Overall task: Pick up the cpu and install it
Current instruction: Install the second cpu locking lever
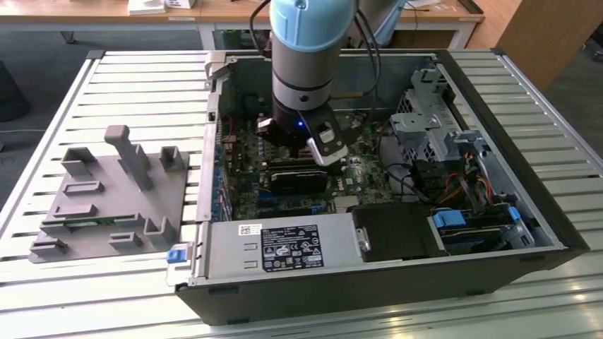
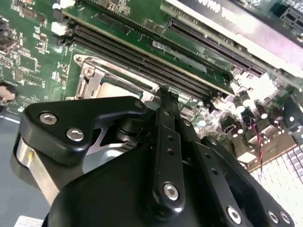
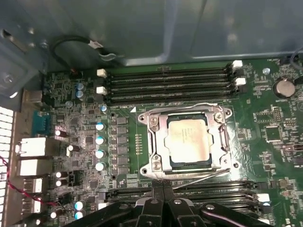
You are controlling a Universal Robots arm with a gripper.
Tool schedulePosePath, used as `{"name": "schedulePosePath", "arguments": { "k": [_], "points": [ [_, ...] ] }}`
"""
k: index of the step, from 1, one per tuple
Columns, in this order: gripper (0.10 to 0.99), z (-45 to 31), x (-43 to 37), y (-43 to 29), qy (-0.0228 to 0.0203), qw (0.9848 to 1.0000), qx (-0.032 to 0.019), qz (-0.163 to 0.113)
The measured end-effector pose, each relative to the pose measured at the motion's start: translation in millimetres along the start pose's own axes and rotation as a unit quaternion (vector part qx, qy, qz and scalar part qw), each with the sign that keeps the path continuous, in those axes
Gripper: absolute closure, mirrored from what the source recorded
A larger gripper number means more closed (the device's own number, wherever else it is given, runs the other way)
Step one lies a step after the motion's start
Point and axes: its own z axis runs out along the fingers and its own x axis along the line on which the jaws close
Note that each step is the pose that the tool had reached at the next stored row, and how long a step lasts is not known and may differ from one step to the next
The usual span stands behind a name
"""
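Slatted table [image 1: 141,78] carries an open computer case [image 1: 527,233]. End effector [image 3: 163,201], fingers pressed together and empty, hangs just short of the cpu [image 3: 188,138], which lies flat, seated in its socket ahead of the fingertips.

Silvery cpu [image 3: 188,140], green motherboard [image 3: 265,156], black tool [image 3: 163,204]

Support: you have a pale slatted metal table [image 1: 113,78] under everything.
Case: a black open computer tower case [image 1: 396,282] lies on its side on those slats, directly beneath your end effector.
Fixture: a grey plastic holder tray with upright posts [image 1: 109,205] rests on the slats, beside the case, well apart from your end effector.
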Motion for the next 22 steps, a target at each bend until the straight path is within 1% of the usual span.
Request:
{"name": "schedulePosePath", "arguments": {
  "k": [2,3,6,7,11,16,18,21,22],
  "points": [
    [0.98,2.8,-0.1,-2.2,0.0001,1.0,-0.0007,0.0],
    [0.98,3.8,-0.2,-3.4,0.0002,1.0,-0.002,0.0],
    [0.98,5.3,-0.2,-8.0,0.0006,1.0,-0.0084,0.0],
    [0.98,5.8,0.5,-9.1,0.0008,0.9999,-0.0105,0.0],
    [0.98,9.1,5.9,-11.5,0.0009,0.9999,-0.0157,0.0],
    [0.98,15.3,9.9,-13.0,0.0011,0.9998,-0.0198,0.0],
    [0.98,17.0,10.5,-13.5,0.0015,0.9997,-0.024,0.0],
    [0.98,19.2,10.6,-13.5,0.0022,0.9994,-0.0336,0.0],
    [0.98,20.3,11.4,-13.2,0.0023,0.9994,-0.0359,0.0]
  ]
}}
